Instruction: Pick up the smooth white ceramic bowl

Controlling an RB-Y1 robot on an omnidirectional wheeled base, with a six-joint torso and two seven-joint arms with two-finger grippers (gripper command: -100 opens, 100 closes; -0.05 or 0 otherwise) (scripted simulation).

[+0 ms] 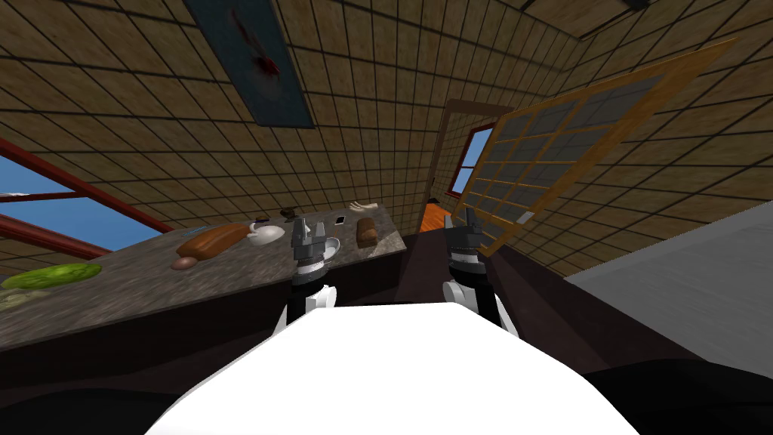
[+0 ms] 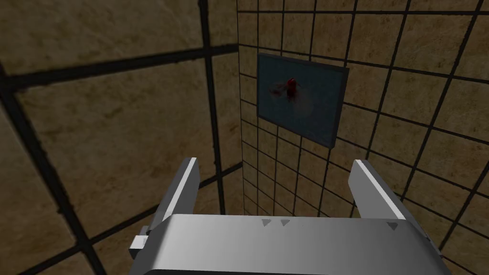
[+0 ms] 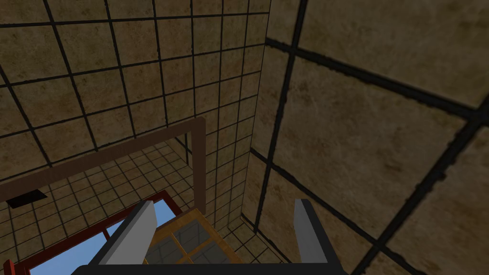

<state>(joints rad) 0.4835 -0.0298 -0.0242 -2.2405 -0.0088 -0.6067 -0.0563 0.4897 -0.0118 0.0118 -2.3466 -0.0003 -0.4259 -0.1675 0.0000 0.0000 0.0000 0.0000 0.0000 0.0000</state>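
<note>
Bowl (image 1: 333, 245), white, on speckled grey counter (image 1: 151, 279)

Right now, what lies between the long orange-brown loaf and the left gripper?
A rounded white object on the counter, by the head view.

the room is dim, its tiled walls (image 1: 151, 136) brown and murky. bright blue sky shows through the window (image 1: 60, 213). the walls splay toward the head view's corners.
</note>
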